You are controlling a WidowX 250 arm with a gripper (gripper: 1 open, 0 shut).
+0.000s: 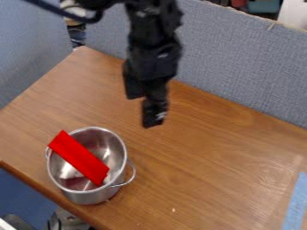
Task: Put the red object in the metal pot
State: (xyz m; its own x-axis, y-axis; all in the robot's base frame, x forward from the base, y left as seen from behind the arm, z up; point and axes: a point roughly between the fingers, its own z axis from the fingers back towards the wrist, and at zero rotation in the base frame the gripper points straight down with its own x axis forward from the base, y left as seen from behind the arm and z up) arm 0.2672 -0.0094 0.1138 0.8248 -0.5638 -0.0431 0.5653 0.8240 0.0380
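The red object (78, 155), a flat bright red block, lies slanted inside the metal pot (110, 139), one end resting up on the pot's left rim. The shiny steel pot stands near the front left of the wooden table. My gripper (153, 116) hangs in the air above the table, up and to the right of the pot, apart from it. Its dark fingers point down, stand open, and hold nothing.
The wooden table (228, 162) stretches to the right of the pot. A grey-blue fabric wall (228, 54) runs behind the table. The table's front edge drops off just below the pot.
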